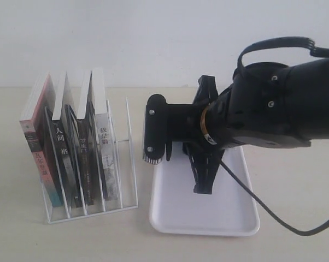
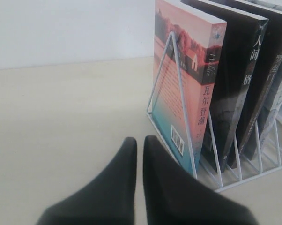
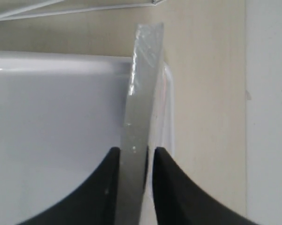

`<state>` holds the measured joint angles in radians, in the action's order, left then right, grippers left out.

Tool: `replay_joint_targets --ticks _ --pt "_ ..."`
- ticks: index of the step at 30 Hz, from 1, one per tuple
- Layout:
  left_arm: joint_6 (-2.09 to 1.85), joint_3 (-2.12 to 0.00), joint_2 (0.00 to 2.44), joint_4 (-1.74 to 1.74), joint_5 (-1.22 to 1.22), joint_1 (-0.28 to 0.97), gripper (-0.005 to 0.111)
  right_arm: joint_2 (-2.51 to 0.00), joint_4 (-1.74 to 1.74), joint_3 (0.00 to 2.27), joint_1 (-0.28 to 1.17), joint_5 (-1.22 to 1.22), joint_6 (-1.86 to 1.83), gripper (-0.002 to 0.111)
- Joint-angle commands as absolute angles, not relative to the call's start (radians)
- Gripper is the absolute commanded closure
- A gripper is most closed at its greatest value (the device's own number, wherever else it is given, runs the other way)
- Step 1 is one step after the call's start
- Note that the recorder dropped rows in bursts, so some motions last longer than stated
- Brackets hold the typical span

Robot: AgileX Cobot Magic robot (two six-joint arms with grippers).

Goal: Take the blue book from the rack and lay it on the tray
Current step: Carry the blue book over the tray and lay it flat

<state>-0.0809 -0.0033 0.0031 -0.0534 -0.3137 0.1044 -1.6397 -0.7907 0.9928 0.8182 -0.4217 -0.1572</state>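
Note:
In the right wrist view my right gripper [image 3: 137,152] is opening around a thin book [image 3: 140,93] seen edge-on. Only its pale page edge shows, so the blue cover is hidden. The book is upright over the corner of the white tray [image 3: 52,117]. In the exterior view the right gripper [image 1: 156,155] hovers above the far left corner of the tray [image 1: 208,218], and the arm hides the book. The white wire rack [image 1: 129,164] stands left of the tray. My left gripper [image 2: 139,140] is shut and empty beside the rack [image 2: 171,70].
Several books remain upright in the rack: a pink and teal one [image 2: 188,79] at the end nearest my left gripper, then black-spined ones [image 1: 63,158]. The right arm's black cable [image 1: 274,218] trails across the tray's right side. A pale wall stands behind the table.

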Motion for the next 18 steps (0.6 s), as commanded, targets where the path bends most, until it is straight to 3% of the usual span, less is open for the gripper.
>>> replay_joint_targets --ticks 1,18 --pt "-0.074 0.0 0.0 -0.053 -0.314 0.101 0.102 -1.639 -0.767 0.988 0.809 -0.437 -0.136 0.07" --pt "-0.074 0.0 0.0 -0.053 -0.314 0.101 0.102 -1.634 -0.713 0.988 0.812 -0.497 -0.079 0.069"
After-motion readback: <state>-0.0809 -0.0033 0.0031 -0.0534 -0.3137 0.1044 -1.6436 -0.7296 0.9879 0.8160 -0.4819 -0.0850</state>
